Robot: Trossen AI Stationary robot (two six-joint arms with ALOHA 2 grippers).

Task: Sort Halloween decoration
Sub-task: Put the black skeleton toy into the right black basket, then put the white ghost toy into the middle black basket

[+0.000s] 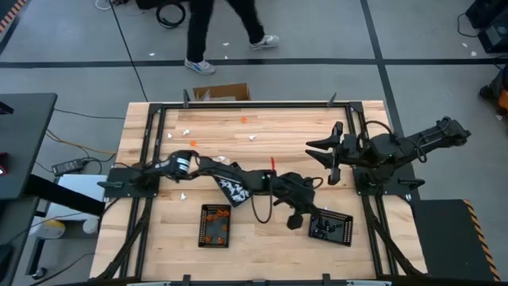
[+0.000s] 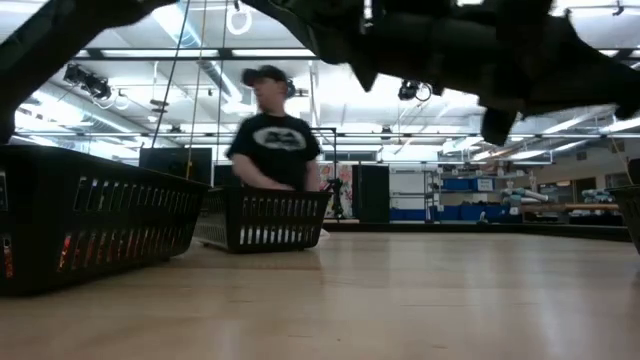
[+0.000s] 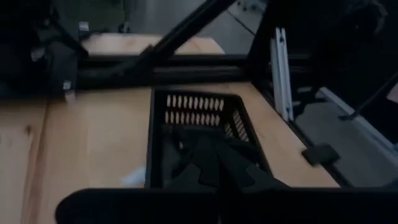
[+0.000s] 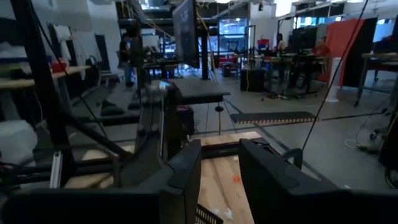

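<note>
Left arm reaches across the table toward the right side; left gripper (image 1: pixel 305 214) sits at the far-left corner of the right-hand black tray (image 1: pixel 343 231), fingers closed, and nothing visible between them. In the left wrist view that tray (image 3: pixel 163 112) is directly ahead of the gripper, and dark flat pieces (image 3: pixel 208 155) lie inside it; shapes too dim to sort out.

Just left of the left gripper, back along its forearm, another black tray (image 1: pixel 202 226) sits on the table with orange pieces (image 1: pixel 214 232) in it. In the low view three slotted black trays show, one near (image 2: pixel 80 225) with orange glowing through the slots, one farther back (image 2: pixel 262 218), one partly in view at the right edge.

Loose decoration pieces lie beyond the left arm, well away from its gripper: an orange one (image 1: pixel 244 120) near the far edge, another orange one (image 1: pixel 193 144) by the left arm's elbow, white bits (image 1: pixel 186 131) and (image 1: pixel 252 137) scattered between. A thin red-orange piece (image 1: pixel 272 163) sticks up from the left forearm.

Right gripper (image 1: pixel 332 155) is raised near its own base, well apart from the trays and from the left gripper, pointing toward the table's middle. Fingers (image 4: pixel 186 168) partly apart, gap empty. The right wrist view shows an orange speck (image 4: pixel 236 178) on the wood ahead of it.

A person (image 2: pixel 272 130) in a dark shirt stands beyond the table's far edge.
</note>
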